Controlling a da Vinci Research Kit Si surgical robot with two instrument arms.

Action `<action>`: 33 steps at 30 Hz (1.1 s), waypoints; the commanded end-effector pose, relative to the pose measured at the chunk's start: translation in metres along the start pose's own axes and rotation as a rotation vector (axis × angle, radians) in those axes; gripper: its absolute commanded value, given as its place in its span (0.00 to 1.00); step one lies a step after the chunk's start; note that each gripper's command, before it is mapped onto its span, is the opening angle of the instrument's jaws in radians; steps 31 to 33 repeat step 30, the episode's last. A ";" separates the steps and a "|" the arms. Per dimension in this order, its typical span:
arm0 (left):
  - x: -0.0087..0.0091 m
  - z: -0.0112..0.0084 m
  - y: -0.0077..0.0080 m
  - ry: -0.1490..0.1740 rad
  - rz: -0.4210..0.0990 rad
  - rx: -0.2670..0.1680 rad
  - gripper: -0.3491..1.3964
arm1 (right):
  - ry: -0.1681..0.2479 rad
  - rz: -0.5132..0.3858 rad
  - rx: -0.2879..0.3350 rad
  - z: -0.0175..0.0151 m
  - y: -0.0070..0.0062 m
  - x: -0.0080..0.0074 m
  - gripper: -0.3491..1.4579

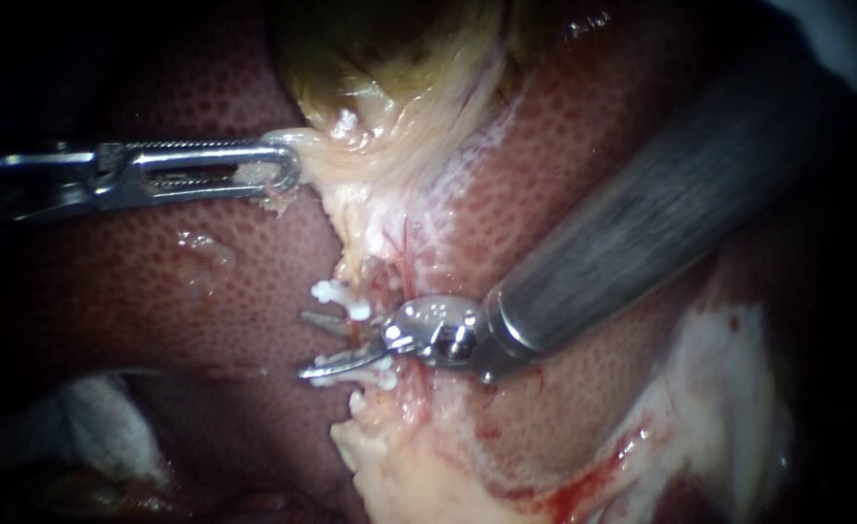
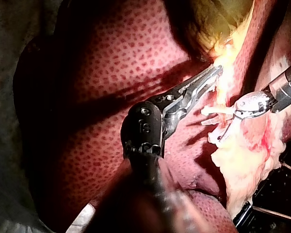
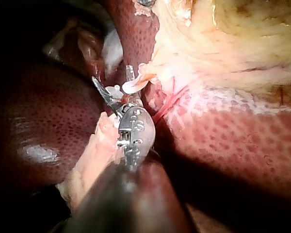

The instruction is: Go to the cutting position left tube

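Position reference for all items below is the tube (image 1: 355, 337), which hangs from the gallbladder (image 1: 389, 68) and lies over the liver (image 1: 156, 281). White clips (image 1: 339, 291) are fitted on it. Whether this is the left tube cannot be confirmed, as only 1 tube is clearly made out.

The right instrument (image 1: 307, 343) is laid across the tube. Its 2 blades are spread apart, 1 just under the upper clips and 1 just above the lower clip (image 1: 383, 373). The tube is bracketed between them but not pinched. The left instrument (image 1: 290, 167) is clamped on pale gallbladder tissue above the tube, which appears to be kept taut.

Hazards, as judged:

1. A clip may be nicked or knocked off the tube, because little room is left between the clips.
2. The liver beyond the tube may be scored if the blade tips are pressed down.
3. The tube may be only partly cut if it is not seated deep between the blades.
4. If the grip above slips, the tube may slacken and drop out from between the blades.
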 end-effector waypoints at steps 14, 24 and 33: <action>-0.0001 0.0000 0.0001 0.000 0.000 0.000 0.00 | 0.022 0.019 0.001 0.0003 0.0003 0.0002 0.83; -0.0001 0.0001 0.0001 -0.001 0.000 -0.003 0.00 | 0.022 0.018 0.001 0.0003 0.0002 0.0001 0.78; -0.0001 0.0001 0.0000 -0.004 0.001 -0.002 0.00 | 0.022 0.018 0.001 0.0002 0.0002 0.0001 0.79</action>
